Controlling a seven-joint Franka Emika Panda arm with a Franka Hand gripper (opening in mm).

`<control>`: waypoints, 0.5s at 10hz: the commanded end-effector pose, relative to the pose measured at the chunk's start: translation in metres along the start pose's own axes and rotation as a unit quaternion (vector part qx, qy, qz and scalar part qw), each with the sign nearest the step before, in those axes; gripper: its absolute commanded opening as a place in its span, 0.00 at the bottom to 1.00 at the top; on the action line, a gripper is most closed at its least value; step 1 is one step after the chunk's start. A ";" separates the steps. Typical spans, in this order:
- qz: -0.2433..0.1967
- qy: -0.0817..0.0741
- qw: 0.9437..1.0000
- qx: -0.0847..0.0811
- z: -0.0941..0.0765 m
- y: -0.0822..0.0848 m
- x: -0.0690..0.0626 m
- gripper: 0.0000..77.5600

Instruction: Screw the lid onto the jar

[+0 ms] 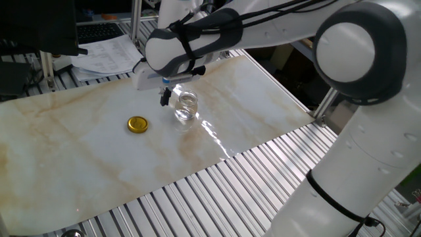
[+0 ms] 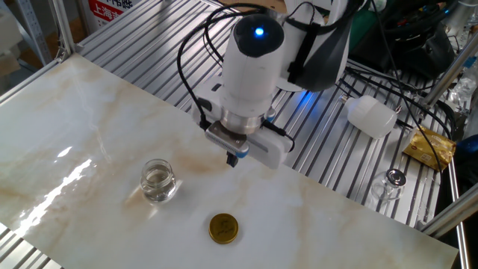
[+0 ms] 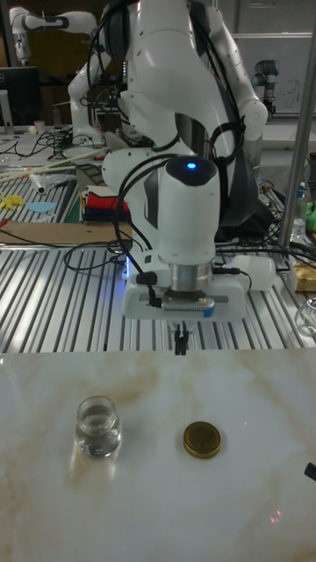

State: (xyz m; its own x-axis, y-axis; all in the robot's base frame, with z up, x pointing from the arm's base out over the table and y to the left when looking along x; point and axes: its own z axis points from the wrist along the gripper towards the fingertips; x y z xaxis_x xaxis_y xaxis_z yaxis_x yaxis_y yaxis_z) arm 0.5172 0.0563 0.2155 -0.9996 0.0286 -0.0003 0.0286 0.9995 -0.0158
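While the hand point(image 3: 181, 342) hangs above the marble tabletop point(image 3: 254, 492) with its fingers pinched narrow and nothing in them, the jar point(image 3: 97, 426) sits upright at about 8 o'clock from it. The lid point(image 3: 203, 440) lies flat at roughly 5 o'clock from the hand — apart from the jar, touching neither.

Gripper point(image 3: 181, 341) pointing straight down, fingers together, empty.
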 end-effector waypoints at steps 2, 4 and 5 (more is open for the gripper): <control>-0.013 -0.008 1.000 0.002 0.014 0.002 -0.024 0.00; -0.039 0.023 0.999 0.003 0.014 0.002 -0.024 0.00; -0.048 0.038 0.998 0.009 0.014 0.002 -0.024 0.00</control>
State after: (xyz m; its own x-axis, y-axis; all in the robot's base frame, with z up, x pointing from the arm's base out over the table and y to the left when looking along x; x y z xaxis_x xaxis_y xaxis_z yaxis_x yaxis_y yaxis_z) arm 0.5402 0.0576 0.1999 -0.9979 -0.0432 0.0485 -0.0443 0.9988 -0.0217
